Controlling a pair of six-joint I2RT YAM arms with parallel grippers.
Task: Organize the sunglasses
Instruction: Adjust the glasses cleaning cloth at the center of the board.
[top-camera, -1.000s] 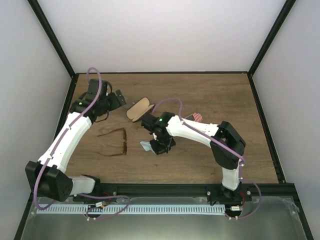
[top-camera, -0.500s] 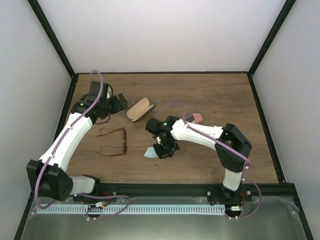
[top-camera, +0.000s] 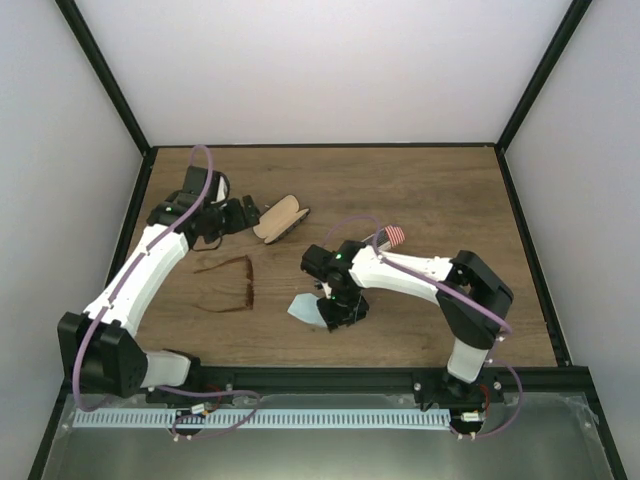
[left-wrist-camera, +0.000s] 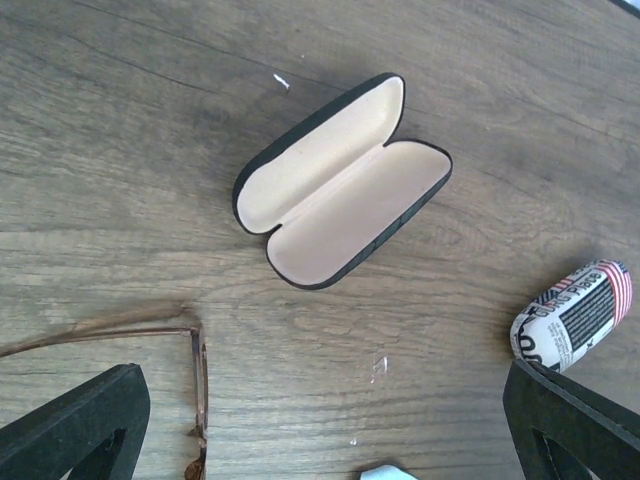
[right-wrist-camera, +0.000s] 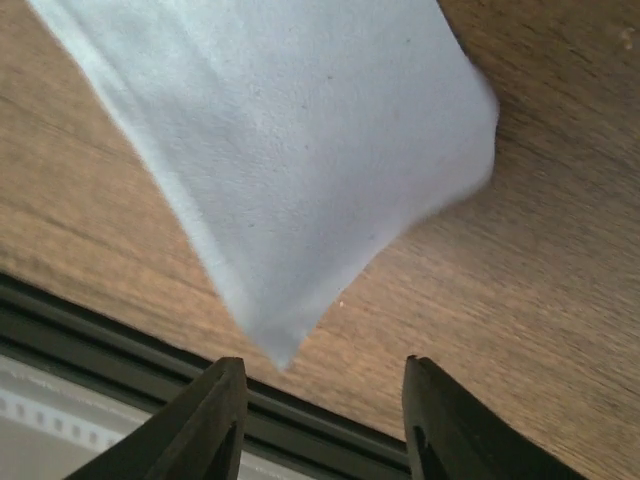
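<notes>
Brown wooden table (top-camera: 420, 190), four things down on it. The sunglasses (top-camera: 249, 285) lie left of centre, arms unfolded and pointing left. Behind them the tan-lined case (left-wrist-camera: 340, 185) lies open, lining up. Off to the right, well apart, a striped printed item lies on its side. Towards the front edge, a light blue cloth (right-wrist-camera: 290, 160) lies on the wood.

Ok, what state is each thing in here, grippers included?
sunglasses: arms unfolded, lying on the table, in no case
tan case: open, empty
striped printed item: on its side on the table
blue cloth: on the table, not gripped
left gripper: open, holding nothing
right gripper: open, nothing between the jaws
</notes>
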